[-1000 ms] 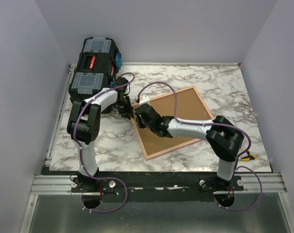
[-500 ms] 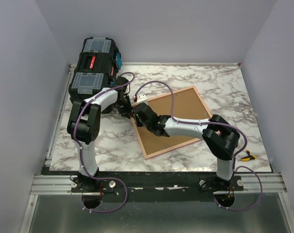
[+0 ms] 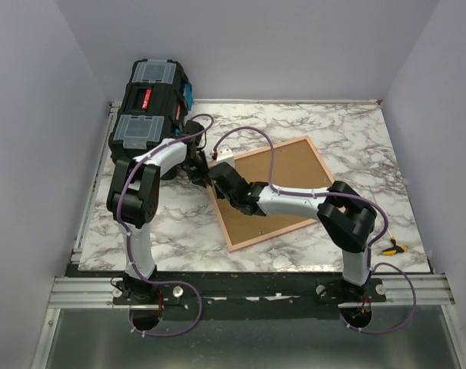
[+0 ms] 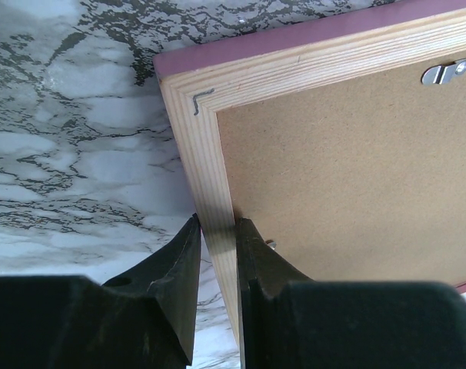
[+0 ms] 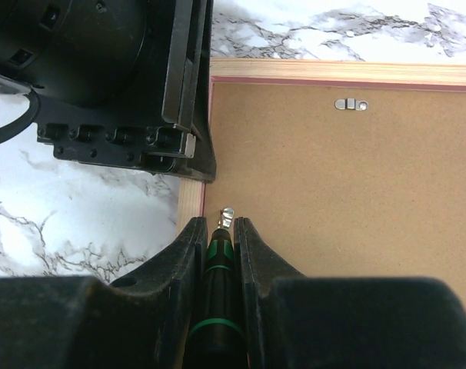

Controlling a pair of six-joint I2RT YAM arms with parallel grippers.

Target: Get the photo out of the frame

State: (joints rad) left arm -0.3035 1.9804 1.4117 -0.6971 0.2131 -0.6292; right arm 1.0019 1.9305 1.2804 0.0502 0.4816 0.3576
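Note:
The pink frame (image 3: pixel 283 184) lies face down on the marble table, its cork-brown back (image 4: pixel 348 169) up. The photo is hidden under it. My left gripper (image 4: pixel 215 223) is shut on the frame's pale wooden left rim (image 4: pixel 206 154), near its far-left corner (image 3: pixel 204 169). My right gripper (image 5: pixel 220 223) is shut on a black and green screwdriver (image 5: pixel 220 265). The screwdriver's tip touches a small metal tab (image 5: pixel 226 214) on the back board (image 5: pixel 341 192), just inside the rim. In the top view the right gripper (image 3: pixel 224 180) sits right beside the left one.
A black toolbox (image 3: pixel 150 100) stands at the back left, close behind the left arm. A second metal tab (image 5: pixel 351 104) sits further along the back board. A small yellow and black tool (image 3: pixel 391 249) lies near the table's front right edge.
My right gripper with the screwdriver has moved a little up and left along the frame's edge toward the left gripper. The left arm and the frame have not moved.

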